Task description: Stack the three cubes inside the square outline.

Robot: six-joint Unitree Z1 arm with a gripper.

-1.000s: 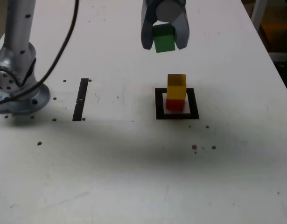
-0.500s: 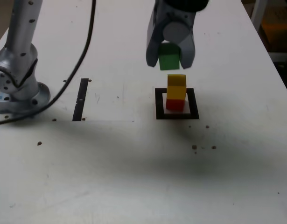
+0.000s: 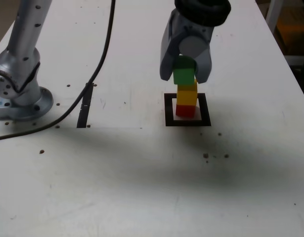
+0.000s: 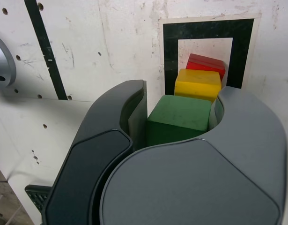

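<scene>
A white worktop (image 3: 142,173) fills the exterior view, marked with small dark specks and a soft grey shadow across its middle. A grey round arm base (image 3: 21,101) is seen at about 9 o'clock in that view, and a black cable (image 3: 100,59) is draped from the top edge down past it. A thin black strip (image 3: 85,104) is stuck flat on the worktop between the base and the square outline (image 3: 166,109).

The square outline is a black frame with a white middle, placed a little toward 3 o'clock from the centre of the exterior view. Inside it the red cube (image 3: 185,111) is set on the white part. The yellow cube (image 3: 187,94) is stacked right on top of the red cube.

The gripper (image 3: 184,74) is held just above the stack, pointing down. The green cube (image 3: 183,75) is pinched between the two fingers (image 3: 166,66), one on each side. The green cube is seen right on top of the yellow cube; whether they touch cannot be told. In the wrist view the three cubes are lined up, green (image 4: 179,119) closest, then yellow (image 4: 197,84), then red (image 4: 207,64), only the red one wholly within the black frame (image 4: 169,56).
</scene>
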